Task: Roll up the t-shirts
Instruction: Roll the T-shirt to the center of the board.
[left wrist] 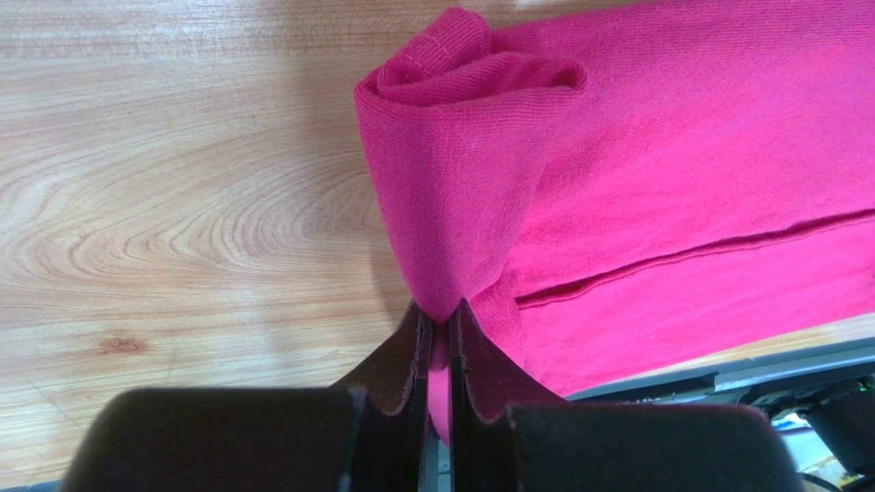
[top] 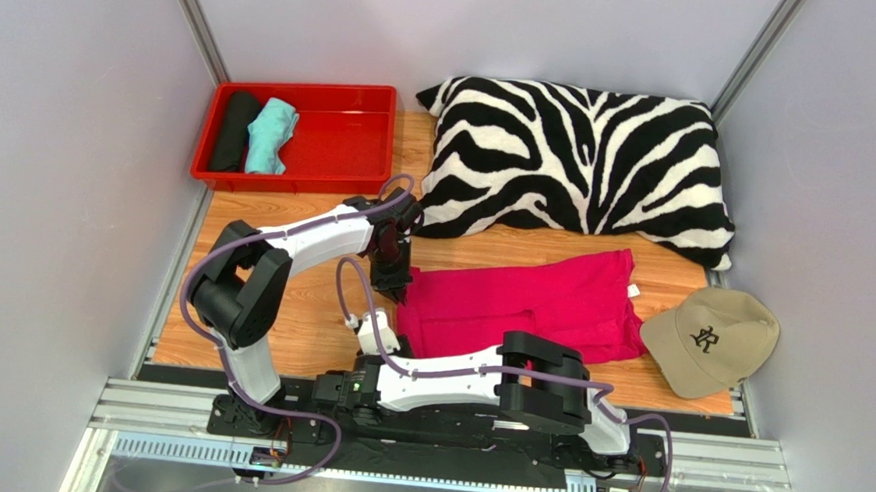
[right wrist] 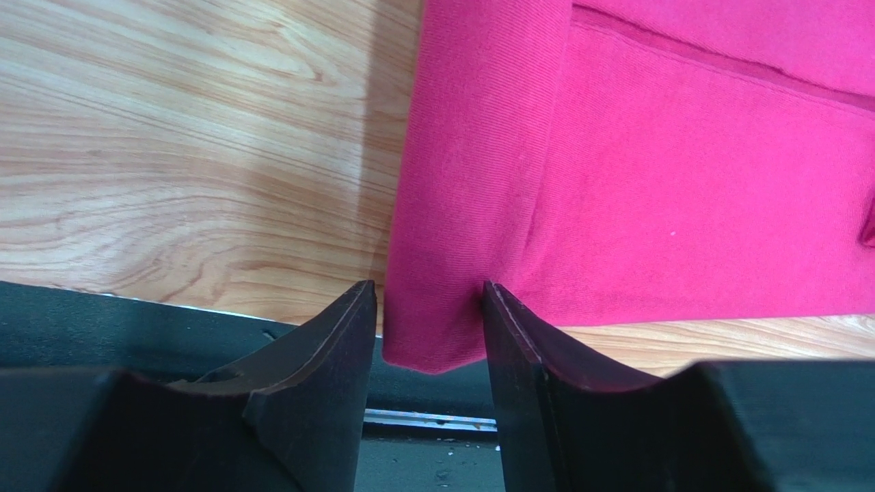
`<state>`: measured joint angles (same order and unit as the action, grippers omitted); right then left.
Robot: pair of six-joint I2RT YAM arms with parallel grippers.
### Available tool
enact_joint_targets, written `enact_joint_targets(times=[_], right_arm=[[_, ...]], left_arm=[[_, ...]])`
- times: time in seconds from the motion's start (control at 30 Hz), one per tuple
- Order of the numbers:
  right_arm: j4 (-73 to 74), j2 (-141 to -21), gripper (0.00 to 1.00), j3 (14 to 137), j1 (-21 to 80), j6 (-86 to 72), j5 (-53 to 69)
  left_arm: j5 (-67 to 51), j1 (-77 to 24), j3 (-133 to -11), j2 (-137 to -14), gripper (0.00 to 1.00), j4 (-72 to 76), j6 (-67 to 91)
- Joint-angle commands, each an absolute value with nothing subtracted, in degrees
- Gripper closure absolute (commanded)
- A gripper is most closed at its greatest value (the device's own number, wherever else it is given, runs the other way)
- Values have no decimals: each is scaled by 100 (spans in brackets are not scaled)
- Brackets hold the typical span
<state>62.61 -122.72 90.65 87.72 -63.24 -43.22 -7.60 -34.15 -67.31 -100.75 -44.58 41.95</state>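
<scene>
Your top camera looked down from above and behind the arms [top: 314, 234], far enough away to hold the whole tabletop [top: 303, 347] in one view. Your left wrist camera sat just behind the left claw [left wrist: 440, 323] and faced forward past it, very near to the pink t-shirt [left wrist: 668, 154] and the bare tabletop beside it. Your right wrist camera looked in the same manner past the right claw [right wrist: 429, 297], also very near. All three views shared the left end of that t-shirt and the wood next to it.
</scene>
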Motion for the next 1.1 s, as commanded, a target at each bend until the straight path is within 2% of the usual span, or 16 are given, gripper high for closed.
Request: enact_joint_targets(times=[0.0,0.13,0.17,0.2,0.33,0.5,0.57,0.67,0.93,1.07], right_arm=[[6416,-12287,54,9115,8745,-6592,-4561],[6232,-12182,61,8886,8684,-6583,-4527],[6110,-12138,64,8834,8684,-6566,-4492],[6039,-12059,74,8711,8666,-6557,-4474],[5600,-11708,81,8342,8640,-6548,-4447],[4590,-10935,81,7569,8631,-6320,-4324],[4019,-10513,81,7121,8605,-6258,-4167],[3114,-9933,81,6348,8412,-6214,-3719],[986,-8641,81,4442,7780,-6608,-2533],[213,-8271,81,3878,7524,-6881,-2032]], left_arm=[[-747,-3454,-6987,-10107,97,-4561,4087],[-756,-3454,-7014,-10142,96,-4561,4096],[-765,-3454,-7014,-10151,96,-4562,4096],[-756,-3454,-7014,-10169,95,-4553,4096],[-747,-3454,-7040,-10169,91,-4535,4069],[-738,-3454,-7154,-10143,79,-4526,3982],[-712,-3454,-7250,-10134,69,-4561,3903],[-756,-3454,-7382,-10125,62,-4553,3788],[-581,-3437,-7655,-10108,56,-4711,3560],[-589,-3384,-7612,-10046,54,-4685,3568]])
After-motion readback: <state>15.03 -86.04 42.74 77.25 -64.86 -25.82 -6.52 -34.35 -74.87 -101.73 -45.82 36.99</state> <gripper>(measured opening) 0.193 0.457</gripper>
